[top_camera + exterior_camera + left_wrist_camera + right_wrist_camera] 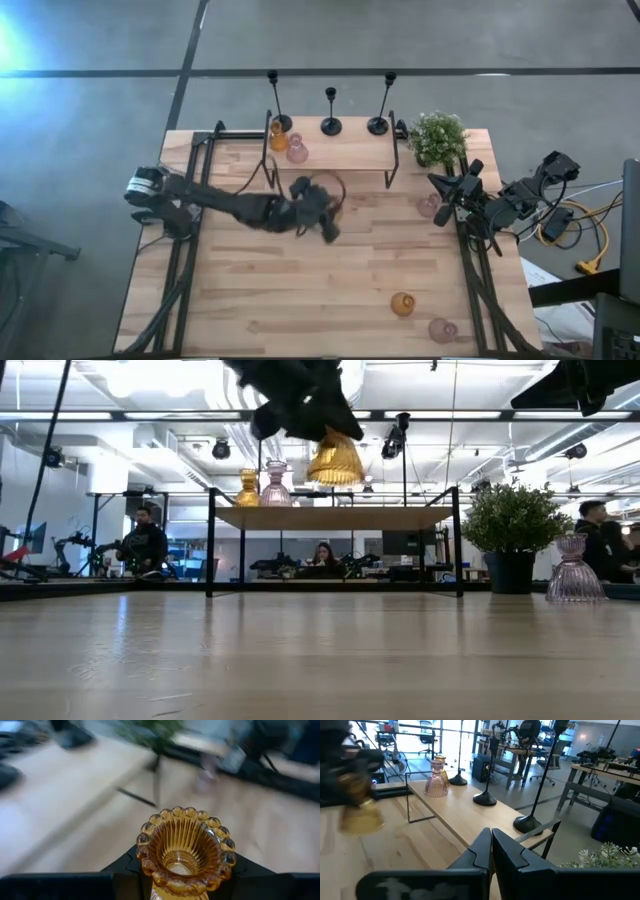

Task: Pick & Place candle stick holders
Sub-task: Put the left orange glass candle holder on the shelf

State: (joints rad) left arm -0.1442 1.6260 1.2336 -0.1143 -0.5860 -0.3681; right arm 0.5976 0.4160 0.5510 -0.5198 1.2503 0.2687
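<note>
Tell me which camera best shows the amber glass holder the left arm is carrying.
The left wrist view: the amber glass holder is large in the lower middle of the picture, beaded rim up, clamped in the left hand. The low view shows it hanging above the table, the right wrist view only as a blur, and in the high view the arm mostly hides it.

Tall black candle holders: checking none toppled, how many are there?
3, all upright along the back of the wooden shelf: left holder, middle holder and right holder. None seems hidden.
</note>
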